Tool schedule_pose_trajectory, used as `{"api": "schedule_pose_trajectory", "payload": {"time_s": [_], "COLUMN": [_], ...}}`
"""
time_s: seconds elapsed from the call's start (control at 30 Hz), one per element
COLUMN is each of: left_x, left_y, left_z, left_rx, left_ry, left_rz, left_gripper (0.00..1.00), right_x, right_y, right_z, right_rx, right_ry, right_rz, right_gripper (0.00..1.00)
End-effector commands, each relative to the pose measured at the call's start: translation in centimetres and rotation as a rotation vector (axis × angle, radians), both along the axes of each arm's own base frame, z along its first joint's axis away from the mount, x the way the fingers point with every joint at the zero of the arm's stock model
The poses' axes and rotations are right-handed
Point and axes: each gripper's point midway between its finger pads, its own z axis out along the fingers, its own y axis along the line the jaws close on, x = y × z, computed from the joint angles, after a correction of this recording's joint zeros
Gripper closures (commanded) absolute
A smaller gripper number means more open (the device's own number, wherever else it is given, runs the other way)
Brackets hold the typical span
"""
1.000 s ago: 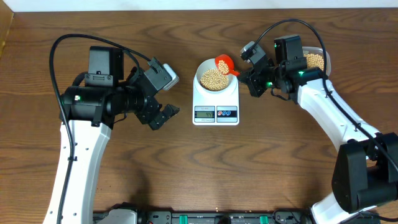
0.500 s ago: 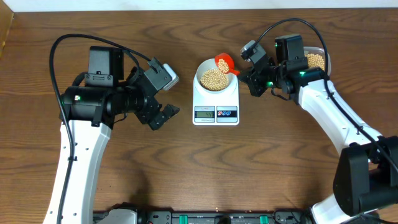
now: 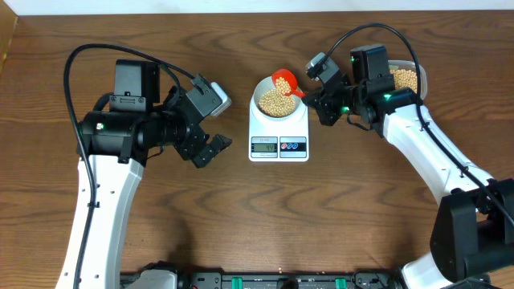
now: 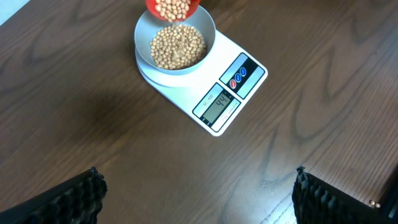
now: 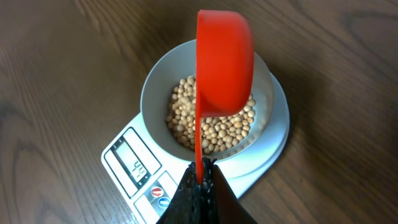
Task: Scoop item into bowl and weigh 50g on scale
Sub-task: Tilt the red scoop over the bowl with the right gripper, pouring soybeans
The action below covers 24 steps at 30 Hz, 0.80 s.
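Observation:
The white bowl [image 3: 259, 90] stands on the white scale [image 3: 279, 145] and holds tan beans [image 3: 277, 103]. My right gripper [image 3: 315, 95] is shut on the thin handle of a red scoop [image 3: 283, 80], which hangs tilted over the bowl's right side. In the left wrist view the scoop [image 4: 173, 6] still has beans in it above the bowl [image 4: 142, 37]. In the right wrist view the scale's display [image 5: 138, 165] reads 44, and the scoop [image 5: 224, 62] hides part of the beans [image 5: 186, 118]. My left gripper [image 3: 210, 150] stays open left of the scale, holding nothing.
A clear tub [image 3: 408, 79] with more beans sits at the back right, behind my right arm. Bare wooden table surrounds the scale. My left arm's dark body [image 3: 120, 128] lies to the left.
My right gripper has carried the red scoop slightly left, further over the bowl. The left arm has not moved.

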Motion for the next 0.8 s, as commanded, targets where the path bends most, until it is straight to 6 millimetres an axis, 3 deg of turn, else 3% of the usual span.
{"api": "schedule_pose_trajectory", "payload": {"time_s": [0.0,0.1,0.4,0.53,0.67,0.77], "left_x": [0.1,0.1,0.1,0.1,0.1,0.1], "left_y": [-0.2,-0.2,-0.2,-0.2,-0.1,-0.2], "left_z": [0.8,0.8,0.8,0.8,0.8,0.8], "left_rx": [-0.013,-0.013,-0.013,-0.013,-0.013,-0.013], "left_ry": [-0.019,-0.018,-0.018,-0.019,-0.019,-0.019], "left_rz": [-0.010,-0.010,-0.010,-0.010,-0.009,-0.010], "left_gripper": [0.02,0.02,0.02,0.02,0.02,0.02], "right_x": [-0.2,-0.6,-0.2,-0.4,0.0,-0.3], "right_y": [0.1,0.8,0.0,0.6,-0.1,0.7], "right_z": [0.9,1.9,1.0,1.9,0.8,1.9], "right_rx": [-0.004,0.040,-0.006,0.035,-0.014,0.036], "right_ry": [-0.030,-0.040,-0.033,-0.047,-0.038,-0.053], "right_rz": [0.010,0.043,0.007,0.037,0.000,0.037], "right_gripper": [0.99,0.99,0.99,0.99,0.99,0.99]}}
